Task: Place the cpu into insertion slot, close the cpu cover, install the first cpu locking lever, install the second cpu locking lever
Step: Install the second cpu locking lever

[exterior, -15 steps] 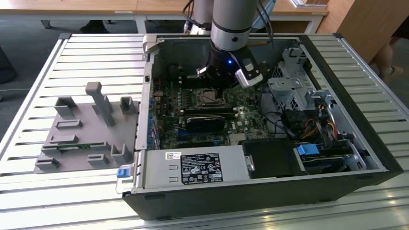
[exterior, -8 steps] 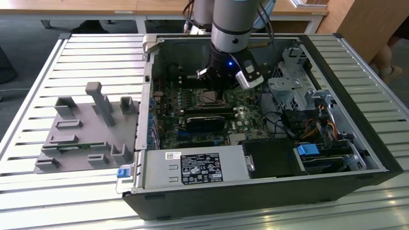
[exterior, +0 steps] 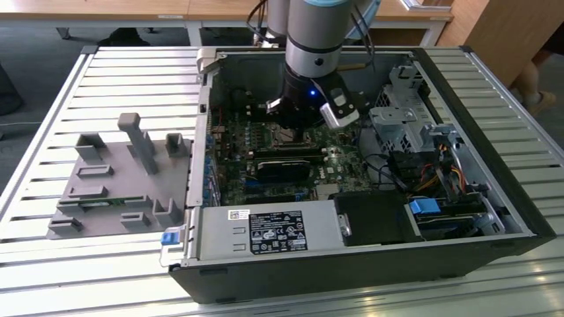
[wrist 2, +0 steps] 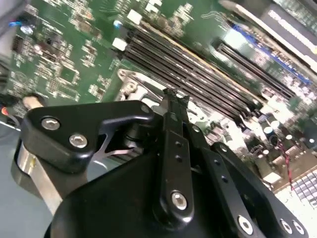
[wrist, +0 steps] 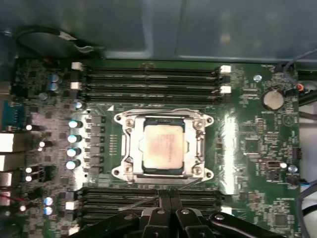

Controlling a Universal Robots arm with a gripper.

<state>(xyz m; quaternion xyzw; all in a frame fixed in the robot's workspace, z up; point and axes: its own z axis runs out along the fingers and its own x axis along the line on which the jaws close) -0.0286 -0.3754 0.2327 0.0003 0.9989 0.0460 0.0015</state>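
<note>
CPU [wrist: 163, 150], a pale silver-grey square chip, sits face up inside the insertion slot [wrist: 130, 148], the square socket at the centre of the green motherboard [wrist: 247, 144]. The cpu cover [wrist: 200, 144], a thin silver frame with a large window, appears to lie flat around the chip, which shows through that window. A thin locking lever [wrist: 143, 201] looks as though it slants loose over the memory slots [wrist: 148, 79] just beside the socket, on the gripper's side.

In the first wrist view the gripper [wrist: 165, 197] hangs close above the board at the socket's edge, its black fingers pressed together with nothing between them, the tips near that loose lever.

Judged from this, the main risk is the closed fingertips sliding off the thin springy wire, which could snap back or let the tips scrape the board beside the socket. If the chip is not fully seated, forcing the frame down could damage the socket.

Around the socket, banks of long black memory slots run along two opposite sides, and a row of small blue-topped capacitors [wrist: 74, 144] stands on a third. In the exterior view the arm reaches down into an open computer case [exterior: 493, 198] on a slatted metal table [exterior: 132, 72]; a drive cage [exterior: 397, 125] and bundled cables [exterior: 440, 175] crowd the space near the wrist. A grey fixture tray [exterior: 115, 178] lies outside the case.
</note>
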